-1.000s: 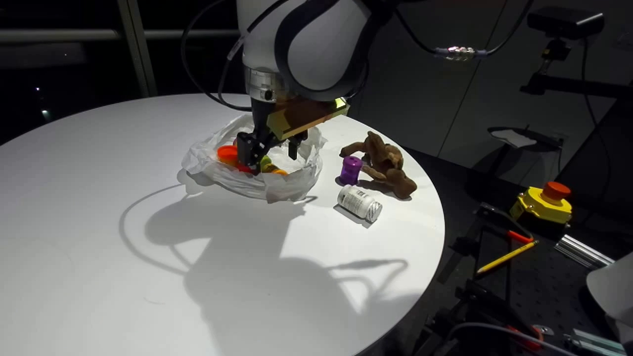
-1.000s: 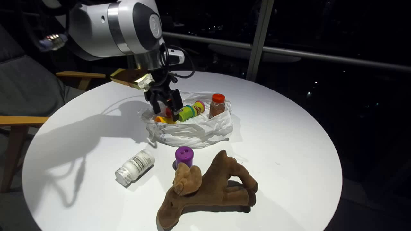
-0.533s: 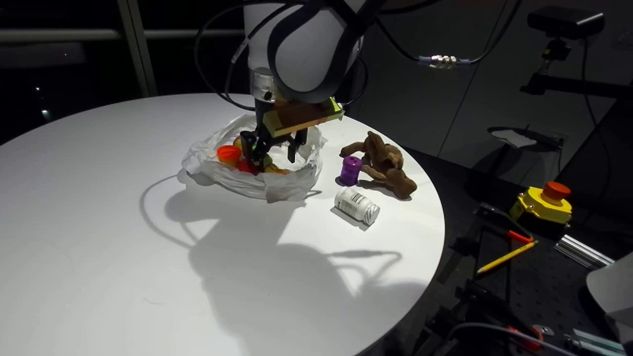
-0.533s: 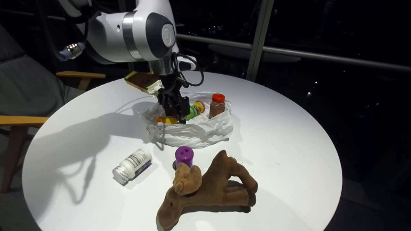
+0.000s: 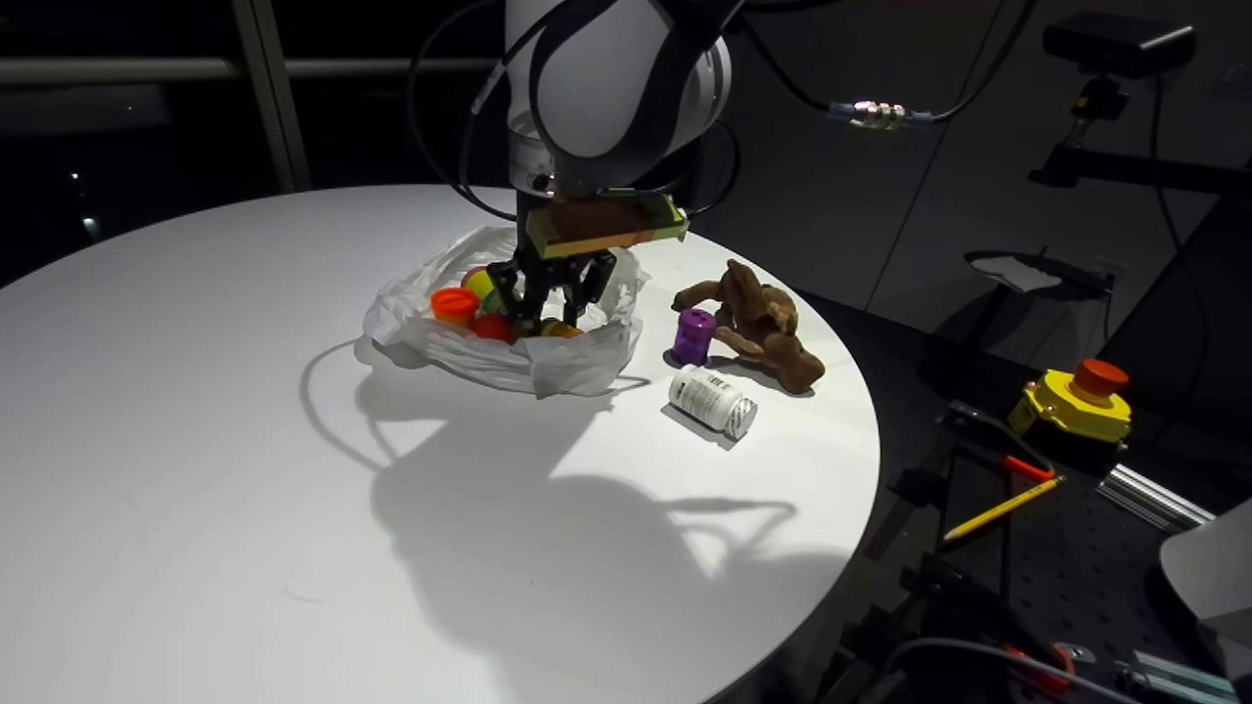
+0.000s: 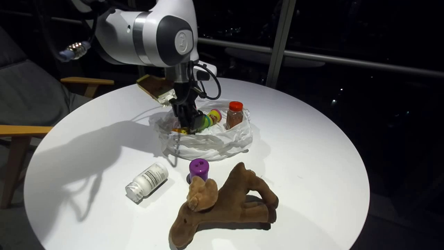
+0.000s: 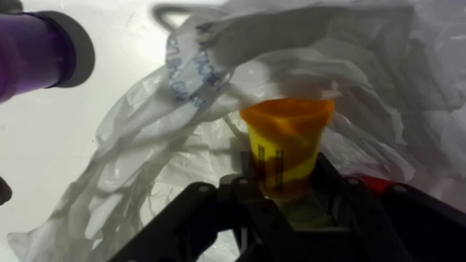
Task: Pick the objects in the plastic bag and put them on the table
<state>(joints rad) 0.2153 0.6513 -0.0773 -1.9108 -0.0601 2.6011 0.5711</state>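
Inside the thin, wrinkled, whitish plastic bag (image 6: 208, 147), the black two-fingered claw (image 7: 285, 163) stands narrow, holding a small yellow plastic can with an orange lid (image 7: 285, 145), one finger against each side and the lid end jutting past the fingertips toward the bag's rim. A clear red-lidded jar (image 6: 235, 116) stands apart from the claw, toward the bag's other end. On the round white table (image 6: 312, 180) outside, nearer its edge, are a purple cylinder (image 6: 199, 168), a white bottle (image 6: 149, 181) and a brown plush moose (image 6: 227, 210).
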